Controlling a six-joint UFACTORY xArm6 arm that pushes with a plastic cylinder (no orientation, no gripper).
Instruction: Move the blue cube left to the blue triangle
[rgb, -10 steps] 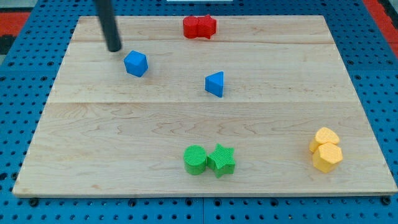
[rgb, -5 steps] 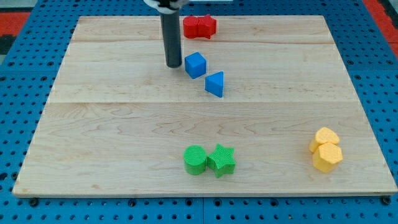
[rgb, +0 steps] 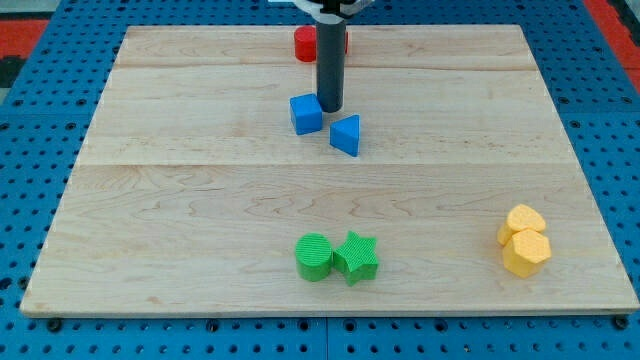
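The blue cube (rgb: 306, 113) sits on the wooden board just left of the blue triangle (rgb: 346, 134), with a small gap between them. My tip (rgb: 330, 107) stands right behind both, touching or almost touching the cube's right top corner, just above the triangle. The rod rises toward the view's top and hides part of the red blocks.
Two red blocks (rgb: 308, 42) sit at the top centre, partly behind the rod. A green cylinder (rgb: 314, 257) and green star (rgb: 356, 257) sit at the bottom centre. Two yellow blocks (rgb: 524, 240) sit at the bottom right. The wooden board (rgb: 150, 200) lies on a blue pegboard.
The rod pushed the blue cube from the upper left rightward to the triangle, then moved from the cube's left side to behind its right corner. The cube shifted slightly left and down.
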